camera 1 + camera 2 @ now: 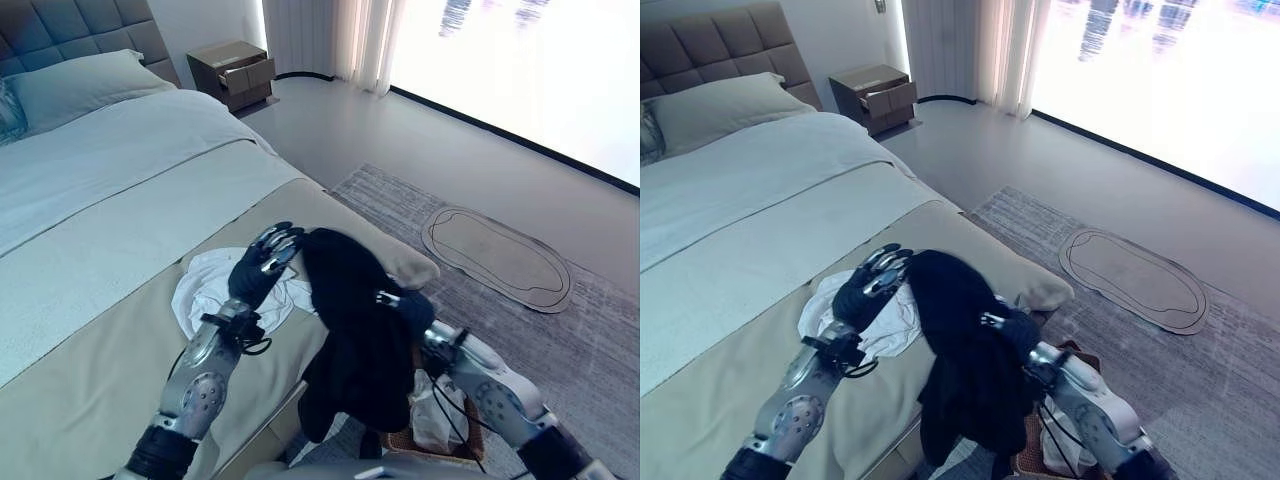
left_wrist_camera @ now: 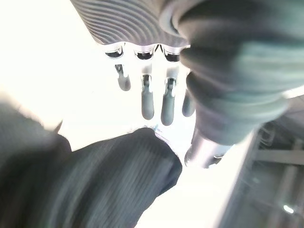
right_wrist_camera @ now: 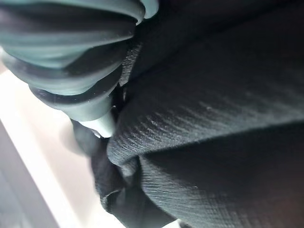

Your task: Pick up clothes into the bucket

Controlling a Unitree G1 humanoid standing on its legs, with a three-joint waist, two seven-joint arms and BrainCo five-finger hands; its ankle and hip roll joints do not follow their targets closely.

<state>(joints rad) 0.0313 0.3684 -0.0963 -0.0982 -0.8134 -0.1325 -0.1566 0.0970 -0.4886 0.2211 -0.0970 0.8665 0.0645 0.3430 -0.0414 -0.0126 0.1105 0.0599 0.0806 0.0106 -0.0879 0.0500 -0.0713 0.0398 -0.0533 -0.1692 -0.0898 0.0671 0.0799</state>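
Two garments were at the corner of the bed [image 1: 90, 300]: a black garment [image 1: 350, 320] held up in the air by my right hand, and a white garment [image 1: 205, 285] beside it. My left hand [image 1: 262, 265] rested over the white one, fingers straight and loosely spread. My right hand [image 1: 400, 305] was buried in the black cloth, holding it up.

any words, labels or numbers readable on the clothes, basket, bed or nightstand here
None can be read.
Black garment: no print or label shows.
White garment: plain, no text.
Basket: no tag shows.
Nightstand: no marking legible.
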